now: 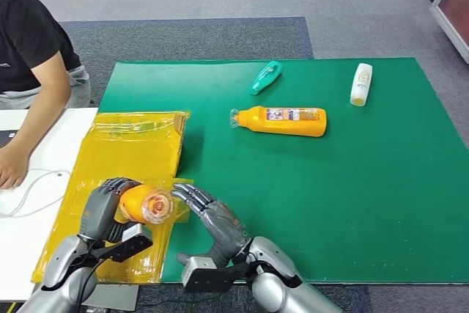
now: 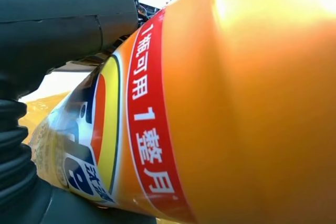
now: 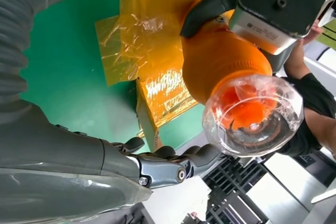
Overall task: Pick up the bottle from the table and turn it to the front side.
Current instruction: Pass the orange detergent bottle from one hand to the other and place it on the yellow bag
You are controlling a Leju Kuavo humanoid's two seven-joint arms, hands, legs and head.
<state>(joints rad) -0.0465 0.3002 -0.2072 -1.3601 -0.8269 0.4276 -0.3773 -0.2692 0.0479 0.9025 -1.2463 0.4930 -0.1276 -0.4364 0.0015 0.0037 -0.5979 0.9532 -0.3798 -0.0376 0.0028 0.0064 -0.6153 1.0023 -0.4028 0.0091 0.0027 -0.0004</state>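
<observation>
Left hand (image 1: pixel 102 210) grips the orange bottle (image 1: pixel 141 204), clear cap toward the right hand (image 1: pixel 212 218), fingers spread, probably just short of touching. Keep the grip firm; roll slowly until the label faces front.

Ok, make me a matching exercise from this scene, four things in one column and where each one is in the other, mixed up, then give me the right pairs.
Things:
1. orange bottle with clear cap
2. orange bottle with blue label
3. teal bottle
4. white bottle

Places:
A. lying near the far right of the green mat
B. held in the left hand, above the yellow wrapped box
C. lying near the far edge of the mat, towards the middle
D. lying on its side mid-mat, cap pointing left

Pairs: 1-B, 2-D, 3-C, 4-A
</observation>
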